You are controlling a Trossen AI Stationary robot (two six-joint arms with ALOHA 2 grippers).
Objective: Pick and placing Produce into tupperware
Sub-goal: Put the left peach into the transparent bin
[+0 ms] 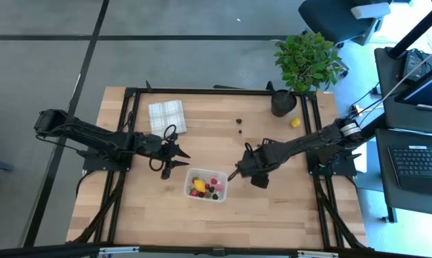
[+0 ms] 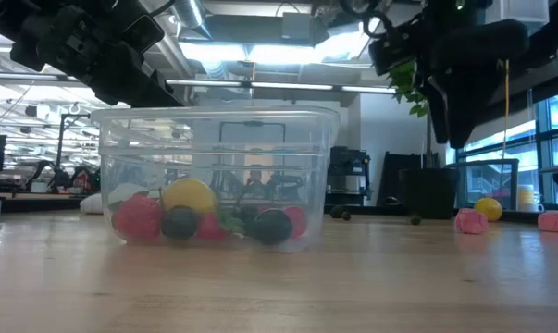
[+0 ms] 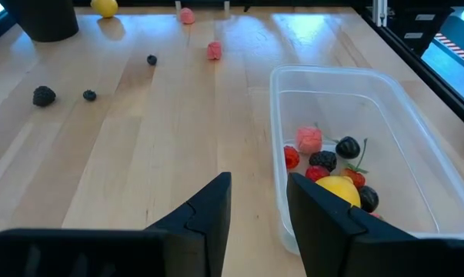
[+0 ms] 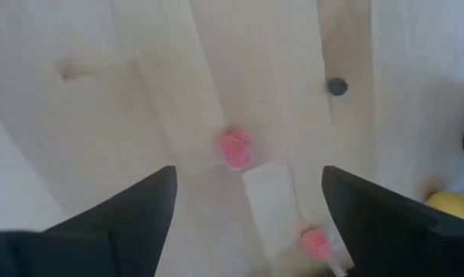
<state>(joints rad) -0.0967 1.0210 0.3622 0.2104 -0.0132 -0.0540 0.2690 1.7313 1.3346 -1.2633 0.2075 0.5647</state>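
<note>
The clear tupperware (image 1: 206,185) sits on the wooden table (image 1: 144,208), near the front and about in the middle. Inside it are a yellow lemon piece (image 3: 338,189), red berries (image 2: 138,217) and dark berries (image 3: 322,161), all in a little pile. The left gripper (image 1: 178,159) hangs just beside the tub, on its left, and its two fingers (image 3: 210,214) are a little way apart with nothing between them. The right gripper (image 1: 237,173) is just beside the tub on the other side. Its fingers (image 4: 143,201) are spread wide open above the table, and a pink berry (image 4: 235,148) lies on the wood below them, not touched. More fruit lies apart on the table: another pink berry (image 4: 316,242), small dark berries (image 3: 44,95) and a yellow lemon (image 1: 295,122) close to the black plant pot (image 1: 283,103). A folded checked cloth (image 1: 166,116) lies at the back of the table.
</note>
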